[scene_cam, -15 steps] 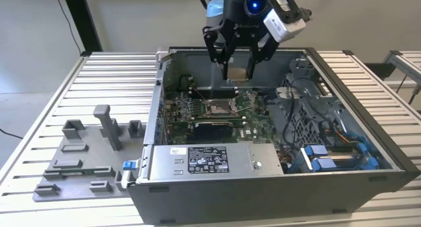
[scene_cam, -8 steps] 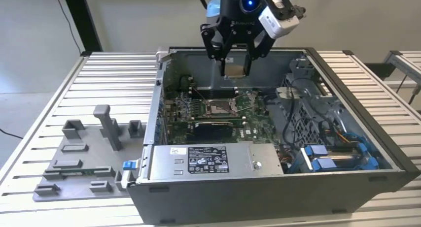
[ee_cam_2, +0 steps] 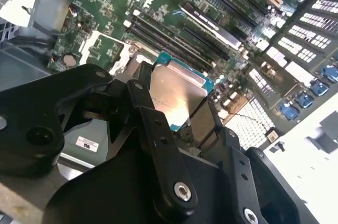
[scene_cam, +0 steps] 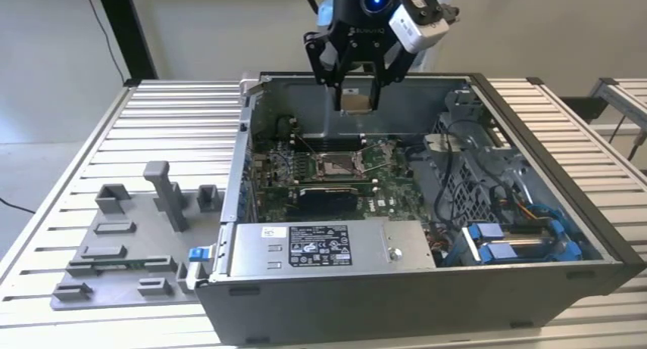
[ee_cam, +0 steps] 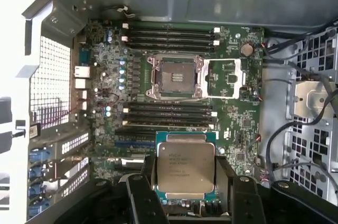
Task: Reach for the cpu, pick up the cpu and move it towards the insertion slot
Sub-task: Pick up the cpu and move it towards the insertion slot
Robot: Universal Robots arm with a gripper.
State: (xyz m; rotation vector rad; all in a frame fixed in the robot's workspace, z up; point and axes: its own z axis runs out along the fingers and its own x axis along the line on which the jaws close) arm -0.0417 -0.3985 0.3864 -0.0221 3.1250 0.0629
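The cpu (ee_cam: 186,167), a thin square chip with a pale silvery face and a teal-green edge, is clamped between my gripper's black fingers (ee_cam: 147,179). In the exterior view my gripper (scene_cam: 356,101) hangs above the rear of the open computer case with the cpu (scene_cam: 354,101) in it. The second wrist view has the same cpu (ee_cam_2: 174,94) held between the fingers over the green motherboard. The insertion slot (ee_cam: 175,77), a square socket with a shiny metal frame, lies on the motherboard below and apart from the cpu. From the exterior view the insertion slot (scene_cam: 335,164) sits at the board's middle.
The grey computer case (scene_cam: 546,213) stands open on a slatted metal table (scene_cam: 172,122). A power supply box (scene_cam: 318,247) fills its front, and cables and blue-clipped drive bays (scene_cam: 516,239) crowd the exterior view's right. A grey fixture plate with blocks (scene_cam: 126,235) lies at that view's left.
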